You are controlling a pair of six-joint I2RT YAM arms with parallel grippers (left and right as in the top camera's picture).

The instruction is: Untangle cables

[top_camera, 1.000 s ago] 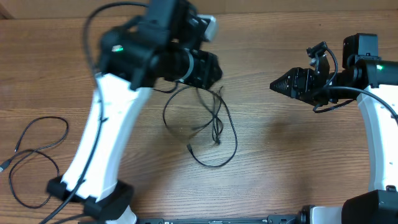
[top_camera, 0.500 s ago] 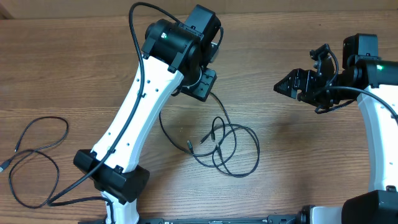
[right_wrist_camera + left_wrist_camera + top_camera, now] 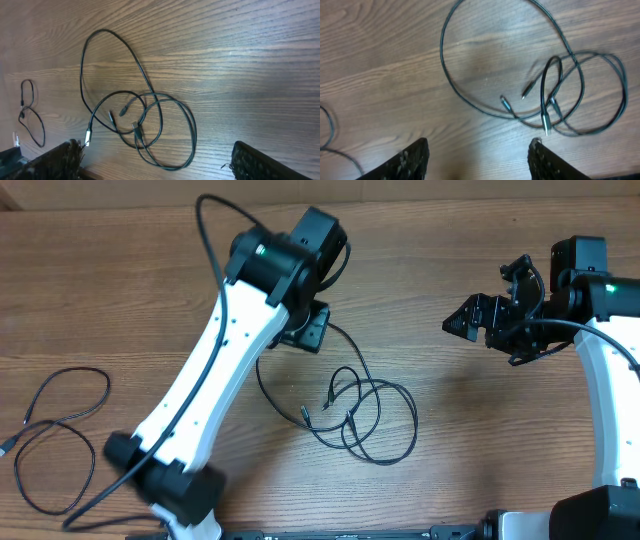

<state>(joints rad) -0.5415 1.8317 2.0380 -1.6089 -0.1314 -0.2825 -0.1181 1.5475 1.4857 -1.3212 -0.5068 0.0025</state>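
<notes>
A tangle of thin black cables [image 3: 362,412] lies in loose overlapping loops at mid-table, with small plug ends inside the loops. One strand runs up toward my left gripper [image 3: 306,332], which hangs above the tangle's upper left. In the left wrist view the gripper [image 3: 479,150] is open and empty, and the tangle [image 3: 560,95] lies beyond its fingertips to the right. My right gripper [image 3: 465,320] is open and empty, well right of the tangle. In the right wrist view the tangle [image 3: 145,120] lies ahead of the open fingers [image 3: 160,160].
A separate black cable [image 3: 60,425] lies in a loose loop at the table's left edge; it also shows in the right wrist view [image 3: 27,110]. The white left arm [image 3: 200,400] slants across the table's left half. The right arm's base stands at far right.
The left arm has swung and its gripper has come off the cables. The tangle has spread out to the right into wider loops. The right arm has hardly moved.
</notes>
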